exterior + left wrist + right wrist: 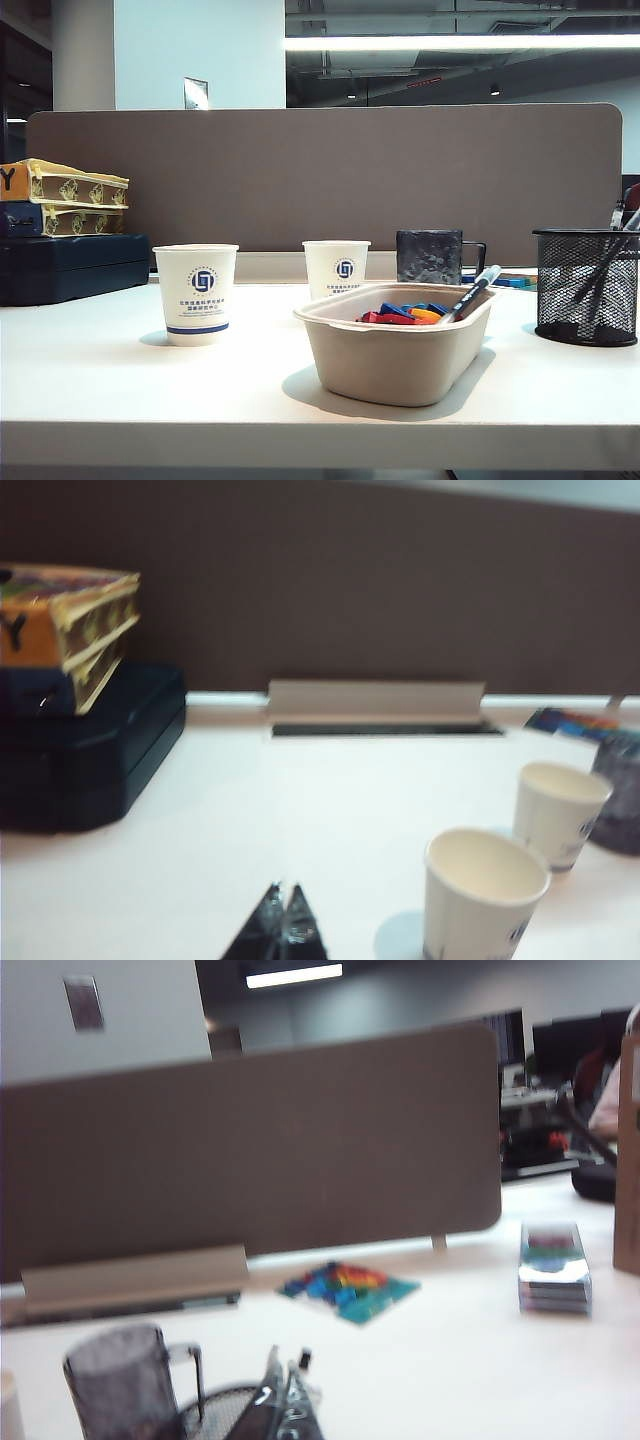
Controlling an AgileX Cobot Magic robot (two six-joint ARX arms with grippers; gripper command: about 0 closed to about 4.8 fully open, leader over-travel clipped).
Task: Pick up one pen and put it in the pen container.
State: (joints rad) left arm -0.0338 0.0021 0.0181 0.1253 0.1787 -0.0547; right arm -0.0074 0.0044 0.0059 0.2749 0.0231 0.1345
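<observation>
Above the near edge of the white table [120, 380], both grippers sit pulled back and neither appears in the exterior view. The left gripper [284, 905] has its fingertips pressed together with nothing between them, over bare table short of two paper cups [480, 895]. The right gripper [283, 1385] is likewise closed and empty, its tips held back short of the pen container [215, 1410], which in the wrist view shows behind them, beside a dark mug [125, 1380].

The pen [472, 293] rests in the beige tray [395, 355], its lower end among small coloured pieces [405, 314], its white-grey end raised over the tray's right rim. Its long axis slants upward and rightward, pointing toward the pen container [585, 285], which stands well apart on the table's right side and already holds dark pens.

Assessment: the pen lies left of the right gripper's station and right of the left gripper's. The right arm appears the nearer, though depth cannot be confirmed. Either gripper must open before any grasp.
</observation>
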